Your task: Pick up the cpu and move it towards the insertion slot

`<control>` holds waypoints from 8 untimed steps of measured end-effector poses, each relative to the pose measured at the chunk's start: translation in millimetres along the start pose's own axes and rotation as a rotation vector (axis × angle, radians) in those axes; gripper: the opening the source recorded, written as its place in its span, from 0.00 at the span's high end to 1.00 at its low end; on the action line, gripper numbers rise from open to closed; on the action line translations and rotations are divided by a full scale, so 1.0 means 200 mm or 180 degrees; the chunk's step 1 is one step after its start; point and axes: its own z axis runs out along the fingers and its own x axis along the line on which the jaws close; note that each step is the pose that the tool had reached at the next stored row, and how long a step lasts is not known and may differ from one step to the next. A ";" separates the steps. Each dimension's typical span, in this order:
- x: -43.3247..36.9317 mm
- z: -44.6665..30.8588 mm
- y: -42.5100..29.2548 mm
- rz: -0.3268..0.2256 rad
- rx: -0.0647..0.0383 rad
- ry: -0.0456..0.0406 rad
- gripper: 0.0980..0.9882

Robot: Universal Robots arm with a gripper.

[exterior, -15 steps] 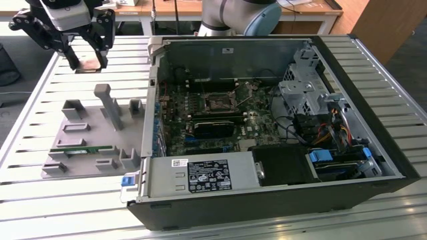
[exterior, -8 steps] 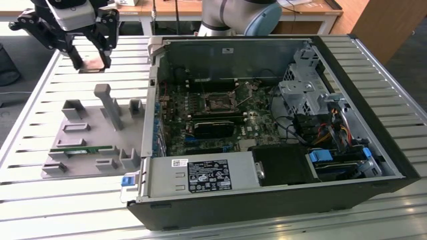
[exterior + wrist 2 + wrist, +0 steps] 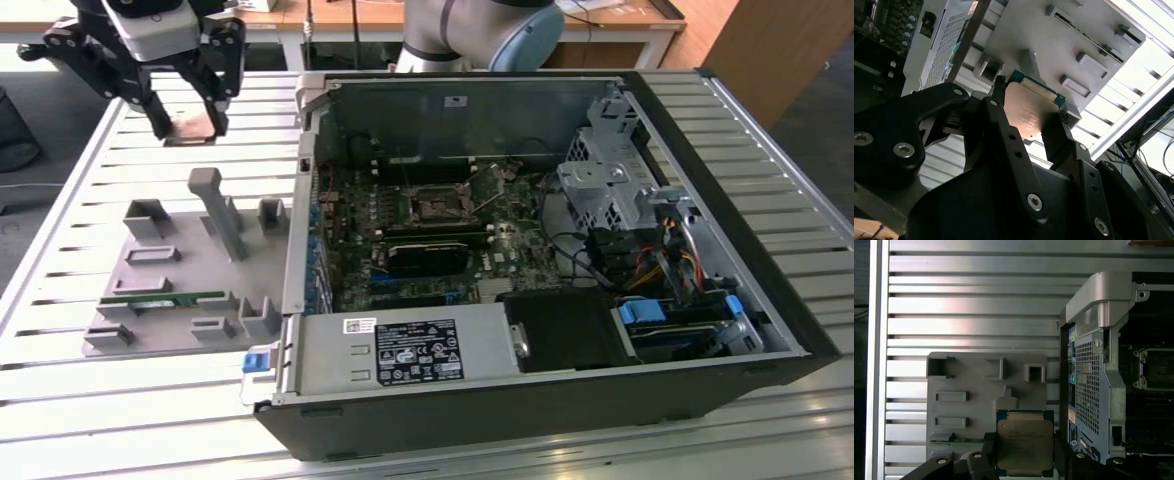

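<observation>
The gripper is clenched on the cpu by its edges, probably thinly; above the grey tray, a jolt could drop it

A work table of ribbed, silvery metal slats was seen, lit brightly enough that glare was thrown across its surface. Beyond the pincer, at the far edge of the table, wooden desks with pale metal legs were set, and cables were draped over them. Far off to the side of the pincer, past the table's other end, a brown wooden panel was stood. Grey floor was glimpsed next to that panel.
</observation>
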 end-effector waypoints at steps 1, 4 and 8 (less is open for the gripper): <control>-0.003 0.000 0.000 0.0000 0.0000 0.0000 0.50; -0.014 0.000 0.000 0.0000 0.0000 0.0000 0.50; -0.028 0.000 0.000 0.0000 0.0000 0.0000 0.50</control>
